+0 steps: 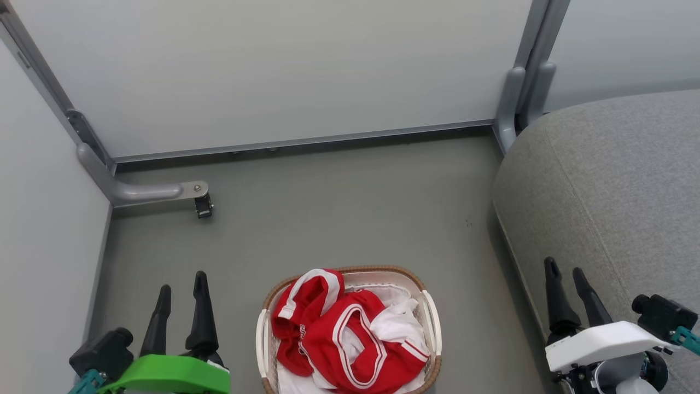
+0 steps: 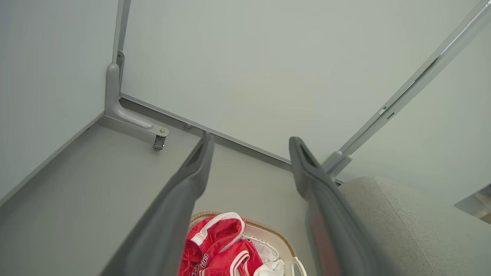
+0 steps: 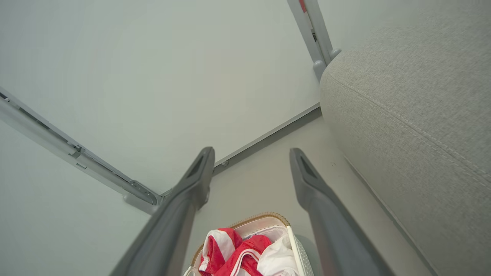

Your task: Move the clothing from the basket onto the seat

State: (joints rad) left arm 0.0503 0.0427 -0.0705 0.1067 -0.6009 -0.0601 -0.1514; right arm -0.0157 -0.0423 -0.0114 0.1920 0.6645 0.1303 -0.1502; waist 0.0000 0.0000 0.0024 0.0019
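Floor [image 1: 339, 208] of plain grey lies bare around the basket [image 1: 433, 312], which holds the clothing [image 1: 339, 334]. The seat [image 1: 612, 180] rises right of the basket; left hand [image 1: 182, 280] and right hand [image 1: 563, 266] flank it, fingers apart.

The left gripper [image 1: 183, 280] hung to the left of the basket [image 1: 383, 269]. Its two dark fingers [image 1: 202, 317] were parted, empty and pointing away from the robot, with a green housing [image 1: 169, 375] behind them. The right gripper [image 1: 564, 266] sat to the right of the basket, its fingers likewise spread and empty, ahead of a white housing [image 1: 599, 342].
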